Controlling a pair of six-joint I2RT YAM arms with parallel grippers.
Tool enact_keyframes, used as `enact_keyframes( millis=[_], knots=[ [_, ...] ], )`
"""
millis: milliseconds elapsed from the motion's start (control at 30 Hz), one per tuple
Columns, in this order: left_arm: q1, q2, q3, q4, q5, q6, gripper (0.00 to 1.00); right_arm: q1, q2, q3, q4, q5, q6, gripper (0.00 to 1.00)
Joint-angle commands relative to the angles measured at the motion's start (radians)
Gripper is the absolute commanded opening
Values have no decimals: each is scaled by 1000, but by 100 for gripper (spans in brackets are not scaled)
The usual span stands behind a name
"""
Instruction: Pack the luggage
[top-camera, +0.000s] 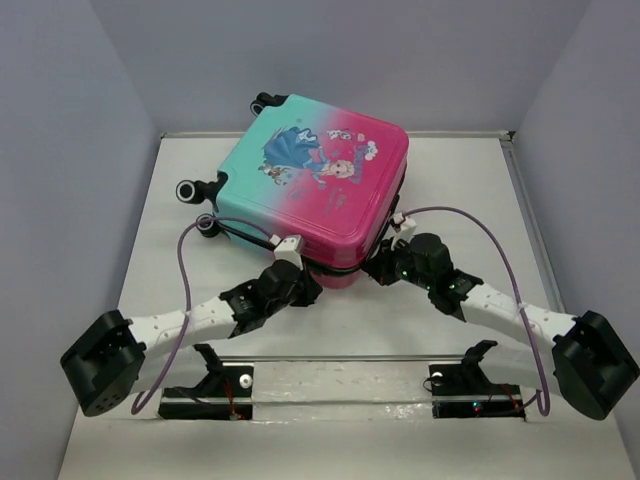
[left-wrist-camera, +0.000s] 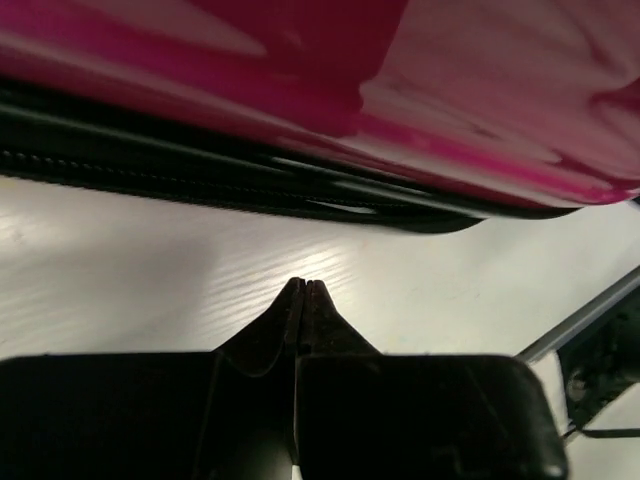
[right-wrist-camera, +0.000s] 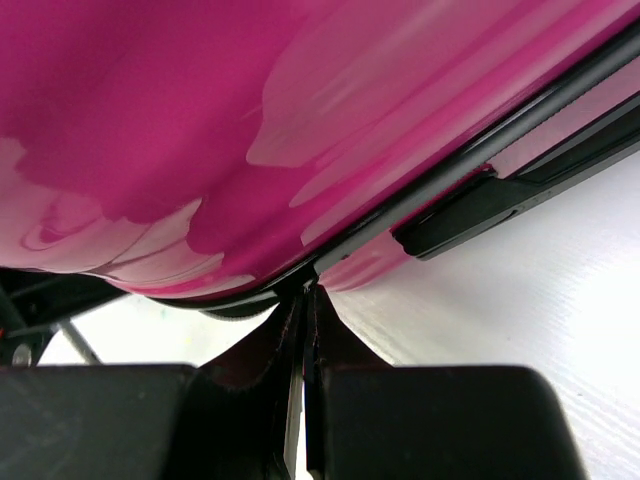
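The luggage (top-camera: 310, 180) lies flat and closed at the back middle of the table, teal on the left, pink on the right, princess print up. My left gripper (top-camera: 312, 283) is at its near edge. In the left wrist view it (left-wrist-camera: 303, 283) is shut and empty, a little short of the black zipper trim (left-wrist-camera: 200, 170) under the pink shell (left-wrist-camera: 400, 90). My right gripper (top-camera: 378, 268) is at the near right corner. In the right wrist view it (right-wrist-camera: 308, 290) is shut with its tips on the zipper seam (right-wrist-camera: 480, 150), pinching what looks like a thin dark zipper pull.
Black wheels (top-camera: 188, 190) stick out on the luggage's left side and at the back (top-camera: 265, 100). A clear bar (top-camera: 340, 385) with black clamps runs along the near edge. Grey walls close in the table on three sides. The right arm (left-wrist-camera: 600, 370) shows in the left wrist view.
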Motion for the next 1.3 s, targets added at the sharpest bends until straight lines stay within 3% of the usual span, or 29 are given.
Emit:
enact_keyframes(
  millis=[0,233,433,600,733,867,900,967,1100,1167,1267],
  knots=[
    [-20,83,126,262,-74,37,6,-8,-43,22,75,2,-10,7],
    [-18,231,255,298,-90,87,7,43,-118,-27,32,-50,10,7],
    [-17,337,409,296,-53,123,7,265,-183,-36,-48,31,61,7],
    [-20,410,472,292,-1,137,7,339,-74,-33,93,162,122,7],
    [-44,372,443,237,-84,167,8,339,37,2,198,356,145,7],
    [-43,242,345,126,-160,183,39,339,57,20,189,462,156,7],
    [-44,170,323,97,-192,186,69,330,57,20,189,467,159,7],
    [-35,100,286,-17,-196,192,98,317,58,17,187,458,168,7],
    [75,-57,280,-159,-81,174,99,317,81,27,187,444,158,7],
    [248,-175,312,-181,19,169,99,317,91,30,187,446,152,7],
    [377,-200,390,-263,8,175,99,317,92,33,182,441,141,7]
  ],
)
